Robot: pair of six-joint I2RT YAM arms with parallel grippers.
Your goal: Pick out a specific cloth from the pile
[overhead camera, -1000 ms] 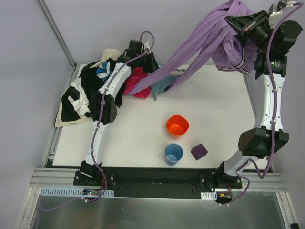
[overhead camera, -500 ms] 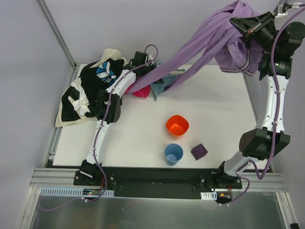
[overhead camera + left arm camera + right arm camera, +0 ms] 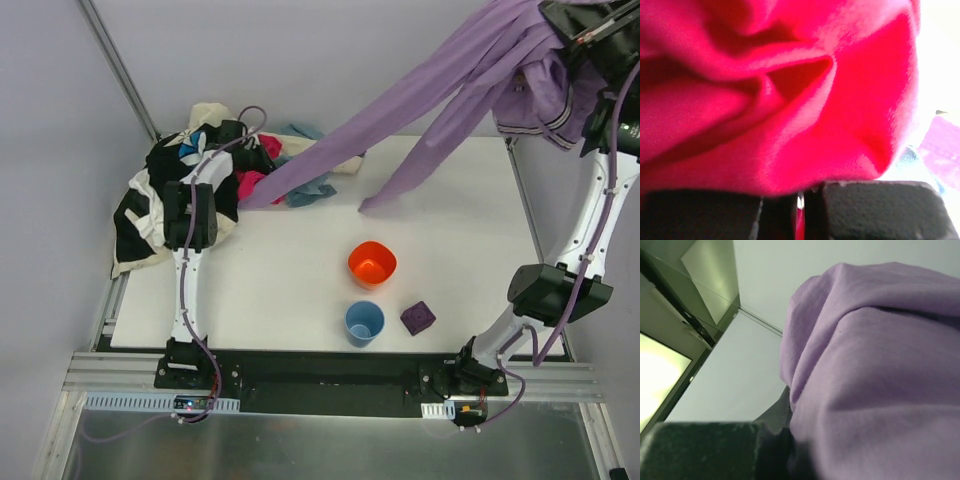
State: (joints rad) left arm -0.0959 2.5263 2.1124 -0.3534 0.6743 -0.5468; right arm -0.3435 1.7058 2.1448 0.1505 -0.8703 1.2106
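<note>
My right gripper (image 3: 590, 30) is high over the far right corner of the table (image 3: 280, 290), clamped on the cloth (image 3: 430, 110) so most of its length hangs free. From there the cloth slopes down in two tails. One ends on the table beyond the bowl (image 3: 372, 264). The other reaches the pile (image 3: 160, 200) and touches it by the pink cloth (image 3: 790, 100), so I judge it isn't clear yet. My left gripper (image 3: 799, 212) is buried in the pile. Its wrist view shows the fingers nearly together with a sliver of pink pinched between them, probably pinning the pile so it doesn't drag along. More lift or a pull rightward should free that last tail.
</note>
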